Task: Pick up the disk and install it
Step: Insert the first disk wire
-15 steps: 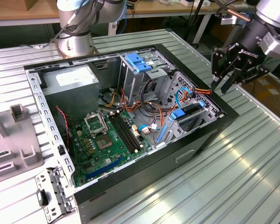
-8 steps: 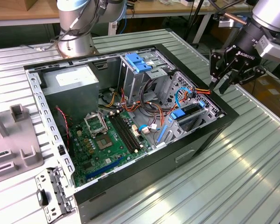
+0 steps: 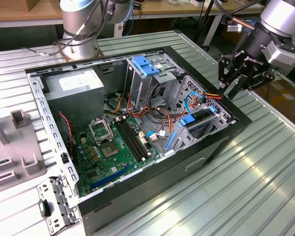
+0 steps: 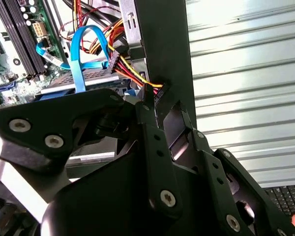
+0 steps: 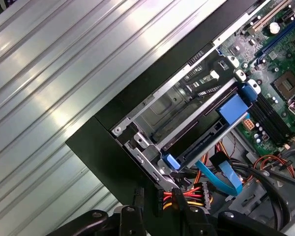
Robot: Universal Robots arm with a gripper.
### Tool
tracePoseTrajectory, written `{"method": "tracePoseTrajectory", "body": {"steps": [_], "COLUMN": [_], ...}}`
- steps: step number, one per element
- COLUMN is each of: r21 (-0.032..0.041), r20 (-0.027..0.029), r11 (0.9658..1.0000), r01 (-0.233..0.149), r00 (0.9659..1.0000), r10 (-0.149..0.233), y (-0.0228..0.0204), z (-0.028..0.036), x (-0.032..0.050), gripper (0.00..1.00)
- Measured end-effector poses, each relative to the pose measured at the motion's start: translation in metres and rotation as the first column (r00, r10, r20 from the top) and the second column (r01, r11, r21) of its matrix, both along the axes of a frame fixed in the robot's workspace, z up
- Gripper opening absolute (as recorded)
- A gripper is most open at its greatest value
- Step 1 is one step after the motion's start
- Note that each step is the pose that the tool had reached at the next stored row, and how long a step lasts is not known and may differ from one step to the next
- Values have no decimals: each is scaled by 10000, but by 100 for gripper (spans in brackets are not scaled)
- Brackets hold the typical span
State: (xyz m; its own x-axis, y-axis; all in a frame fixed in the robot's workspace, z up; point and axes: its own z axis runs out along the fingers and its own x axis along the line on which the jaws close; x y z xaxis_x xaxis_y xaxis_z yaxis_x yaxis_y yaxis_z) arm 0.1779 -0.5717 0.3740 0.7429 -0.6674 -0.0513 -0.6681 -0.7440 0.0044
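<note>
Claw [image 3: 242, 84] hangs empty, fingers apart, beside the case [image 3: 137, 196] corner; disk [image 3: 200, 123] sits in its bay.

An open black computer case [image 3: 196, 162] lies on its side on the ribbed metal table [image 3: 265, 187]. Inside sit a green motherboard [image 3: 108, 152], a grey power supply [image 3: 73, 91] and blue ribbon cables [image 4: 81, 59]. A grey plastic fixture [image 3: 17, 147] stands beside the case, at the exterior view's left.
</note>
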Motion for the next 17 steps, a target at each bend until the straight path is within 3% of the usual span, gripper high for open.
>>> {"method": "tracePoseTrajectory", "body": {"steps": [7,8,9,10,11,12,14,17], "r21": [-2,-2,-6,-4,5,4,25,139], "r20": [0,0,0,0,0,0,0,3], "r11": [10000,9999,9999,9998,9998,9998,9998,9997], "r01": [-70,-130,-157,-197,-214,-214,-215,-215], "r00": [10000,9999,9999,9998,9998,9998,9998,9998], "r10": [70,130,157,197,214,214,215,215], "y": [7,8,8,9,9,11,20,35], "z": [-72,-113,-126,-148,-53,-34,-32,-30], "x": [20,33,37,43,45,45,44,38], "gripper": [36,36,22,20,20,20,20,20]}}
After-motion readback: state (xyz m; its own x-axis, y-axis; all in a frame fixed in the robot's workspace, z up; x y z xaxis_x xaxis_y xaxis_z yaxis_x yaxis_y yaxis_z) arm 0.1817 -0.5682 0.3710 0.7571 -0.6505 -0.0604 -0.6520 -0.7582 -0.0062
